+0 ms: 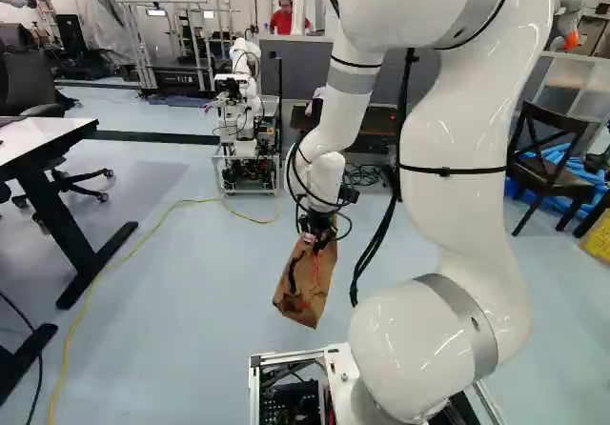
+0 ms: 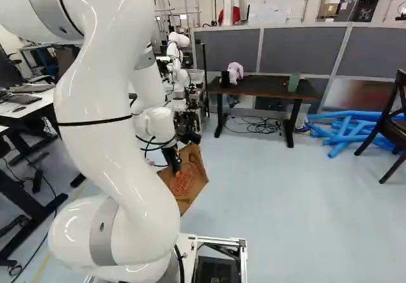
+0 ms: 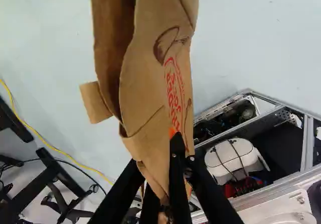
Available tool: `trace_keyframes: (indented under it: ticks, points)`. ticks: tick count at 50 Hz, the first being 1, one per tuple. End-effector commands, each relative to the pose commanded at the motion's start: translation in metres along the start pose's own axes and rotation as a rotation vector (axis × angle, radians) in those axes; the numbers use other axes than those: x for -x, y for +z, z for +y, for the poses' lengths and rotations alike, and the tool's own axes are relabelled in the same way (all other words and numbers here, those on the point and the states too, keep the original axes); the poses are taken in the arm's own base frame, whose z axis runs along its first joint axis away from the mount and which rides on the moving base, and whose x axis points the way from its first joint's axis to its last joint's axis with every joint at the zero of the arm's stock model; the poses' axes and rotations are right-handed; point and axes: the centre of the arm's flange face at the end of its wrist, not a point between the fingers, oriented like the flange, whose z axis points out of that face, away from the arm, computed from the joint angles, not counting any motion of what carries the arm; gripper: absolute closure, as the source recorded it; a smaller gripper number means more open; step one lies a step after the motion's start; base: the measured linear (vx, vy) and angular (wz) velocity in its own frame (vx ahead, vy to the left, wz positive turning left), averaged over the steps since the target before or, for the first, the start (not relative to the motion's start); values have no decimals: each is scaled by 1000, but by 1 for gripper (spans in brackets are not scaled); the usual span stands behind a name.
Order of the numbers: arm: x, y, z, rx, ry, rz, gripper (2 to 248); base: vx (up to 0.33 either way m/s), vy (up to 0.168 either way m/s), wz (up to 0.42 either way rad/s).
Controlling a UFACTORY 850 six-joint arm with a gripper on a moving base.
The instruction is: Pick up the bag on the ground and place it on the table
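Note:
In the left base view my gripper (image 1: 318, 227) points downward, with the brown paper bag (image 1: 307, 287) hanging tilted beneath it, clear of the floor. The wrist view shows my gripper (image 3: 175, 146) shut on a creased edge of the bag (image 3: 150, 68); one orange pad lies against the paper, and the bag's folds hide part of the other finger. Red print marks the bag's side. A dark low table (image 2: 269, 85) stands against the partition in the right base view, with a pink-purple item and a green item on it. A white table (image 1: 43, 141) is at the left of the left base view.
Another robot (image 1: 243, 91) stands on a cart ahead. Blue tubes (image 2: 349, 131) lie beside the dark table, near a dark chair (image 1: 548, 163). Cables (image 2: 260, 125) lie under that table. A yellow cable (image 1: 133, 249) crosses the floor near the white table.

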Motion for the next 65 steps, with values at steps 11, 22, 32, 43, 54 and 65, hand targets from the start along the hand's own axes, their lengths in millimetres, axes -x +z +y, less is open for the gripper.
trace_keyframes:
  ticks: [11,22,32,43,54,65]
  points:
    - [0,-16,6,-4,13,-2,229,0,0,0]
    - [-1,-33,12,-11,27,-2,229,0,0,0]
    - [-3,-48,15,-19,36,0,229,0,0,0]
    - [-5,-64,14,-29,40,4,229,0,0,0]
    - [-7,-80,14,-39,43,7,229,0,0,0]
    - [-8,-96,14,-48,44,10,229,0,0,0]
